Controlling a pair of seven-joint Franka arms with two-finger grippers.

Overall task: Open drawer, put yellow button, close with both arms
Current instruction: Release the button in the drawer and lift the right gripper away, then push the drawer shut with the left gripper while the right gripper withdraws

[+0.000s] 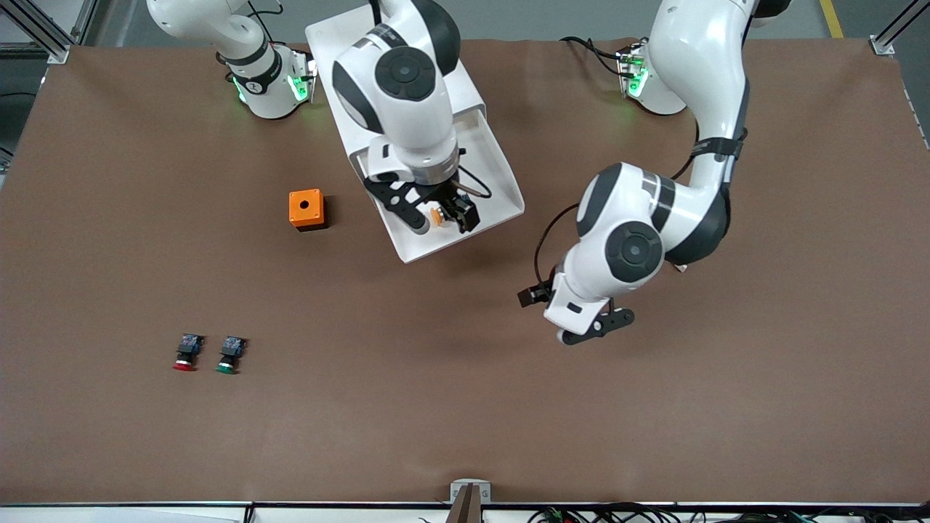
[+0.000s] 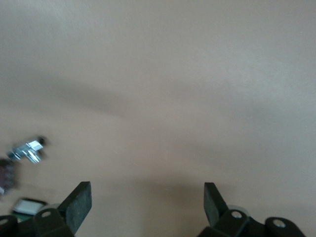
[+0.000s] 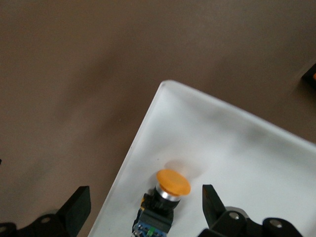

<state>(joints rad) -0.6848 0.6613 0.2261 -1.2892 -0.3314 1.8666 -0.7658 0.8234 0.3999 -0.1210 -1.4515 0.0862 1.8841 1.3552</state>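
The drawer (image 1: 495, 173) stands pulled out of the white cabinet (image 1: 327, 36), a wide white tray that reaches toward the front camera. The yellow button (image 1: 437, 215) lies in the tray close to its front corner, and it shows in the right wrist view (image 3: 173, 182) on the tray floor (image 3: 237, 148). My right gripper (image 1: 443, 222) hangs over that corner, open, with its fingers wide on either side of the button (image 3: 145, 200) and not touching it. My left gripper (image 1: 596, 327) is open and empty over bare table toward the left arm's end (image 2: 147, 197).
An orange box with a round hole (image 1: 306, 209) stands beside the tray toward the right arm's end. A red-capped button (image 1: 187, 352) and a green-capped button (image 1: 229, 355) lie nearer to the front camera. A small metal part (image 2: 28, 149) shows in the left wrist view.
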